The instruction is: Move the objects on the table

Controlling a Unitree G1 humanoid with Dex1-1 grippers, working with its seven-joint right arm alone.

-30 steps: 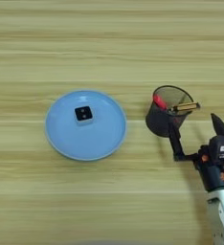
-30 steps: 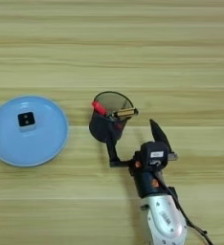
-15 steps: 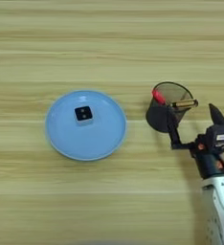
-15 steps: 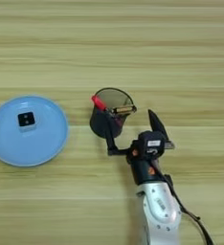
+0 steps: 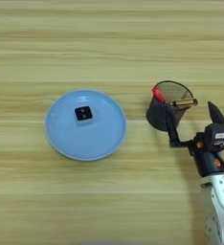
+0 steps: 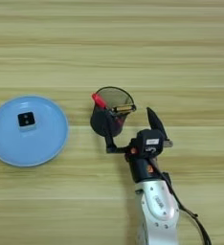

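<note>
A black mesh cup [image 5: 156,117] stands right of the middle of the light wood table [image 5: 109,43]. Out of it stick the red end of a pen [image 5: 158,93] and the amber handle of a small screwdriver [image 5: 183,102]; the rest of both is hidden inside. My right gripper [image 6: 127,115] is open at the cup's near right side. Its left finger [image 6: 106,134] crosses in front of the cup's wall, and its right finger [image 6: 152,122] stands apart to the right of the cup. Nothing is held.
A round blue plate [image 5: 61,141] lies left of the cup, with a small black square block [image 5: 84,114] on it. My silver forearm [image 6: 157,210] comes up from the bottom edge.
My gripper has moved a little further up the table towards the cup, staying open. The cup has moved a little up the table too; the plate and block have not moved.
</note>
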